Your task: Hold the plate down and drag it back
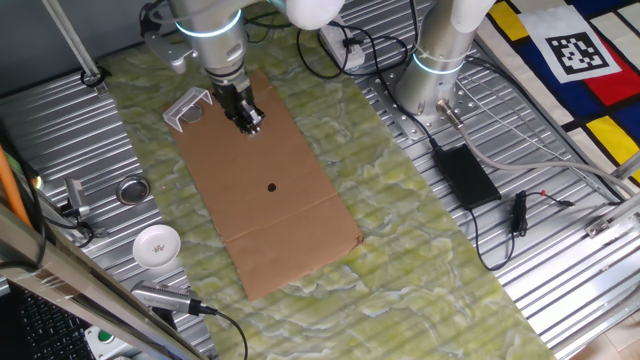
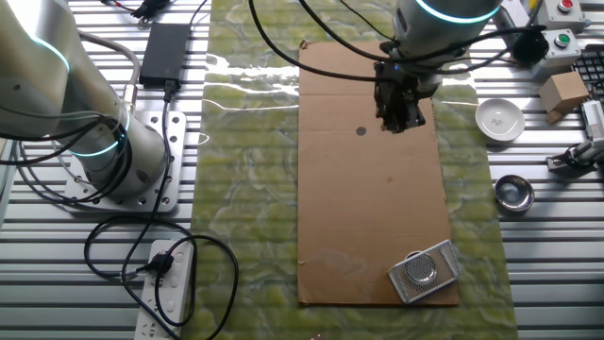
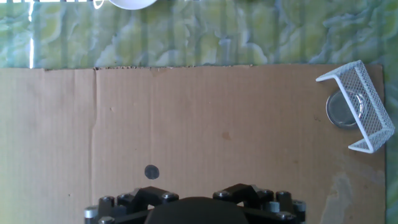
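Note:
The plate point(image 3: 342, 109) is a small shiny grey metal disc lying on the cardboard sheet point(image 3: 205, 118), partly under a white wire-mesh rack point(image 3: 360, 106). It shows under the rack in one fixed view point(image 1: 191, 113) and in the other fixed view point(image 2: 421, 272). My gripper point(image 1: 250, 125) hangs over the cardboard, apart from the plate and holding nothing. Its fingers look close together in both fixed views point(image 2: 401, 121). In the hand view both black fingers show at the bottom edge, with a gap between their tips.
A black dot point(image 1: 272, 186) marks the cardboard. A white patterned bowl point(image 1: 157, 245) and a thick metal ring with a dark centre point(image 1: 133, 190) sit off the green mat. A second robot base point(image 1: 435, 70), a black power adapter point(image 1: 465, 175) and cables lie beyond.

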Action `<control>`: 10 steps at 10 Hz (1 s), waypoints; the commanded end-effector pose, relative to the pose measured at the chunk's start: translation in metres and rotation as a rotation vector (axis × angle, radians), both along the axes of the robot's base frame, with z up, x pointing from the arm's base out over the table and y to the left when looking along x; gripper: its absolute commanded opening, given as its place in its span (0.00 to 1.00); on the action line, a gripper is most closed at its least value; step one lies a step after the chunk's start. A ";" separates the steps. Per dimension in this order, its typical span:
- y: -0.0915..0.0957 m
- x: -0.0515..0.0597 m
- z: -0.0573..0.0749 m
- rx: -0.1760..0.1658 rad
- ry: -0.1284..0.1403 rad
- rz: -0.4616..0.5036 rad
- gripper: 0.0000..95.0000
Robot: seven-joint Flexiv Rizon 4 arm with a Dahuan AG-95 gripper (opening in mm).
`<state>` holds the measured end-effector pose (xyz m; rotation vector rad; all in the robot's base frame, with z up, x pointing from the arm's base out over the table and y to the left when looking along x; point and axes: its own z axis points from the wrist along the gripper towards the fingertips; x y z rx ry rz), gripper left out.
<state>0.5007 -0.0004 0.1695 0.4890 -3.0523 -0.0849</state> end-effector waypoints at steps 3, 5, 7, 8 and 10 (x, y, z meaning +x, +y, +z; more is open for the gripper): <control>-0.015 0.003 -0.016 -0.100 0.047 0.146 0.00; -0.039 0.004 -0.035 -0.191 0.059 0.307 0.00; -0.062 0.002 -0.050 -0.266 0.086 0.447 0.00; -0.074 0.003 -0.056 -0.289 0.093 0.494 0.00; -0.094 0.004 -0.063 -0.305 0.093 0.534 0.00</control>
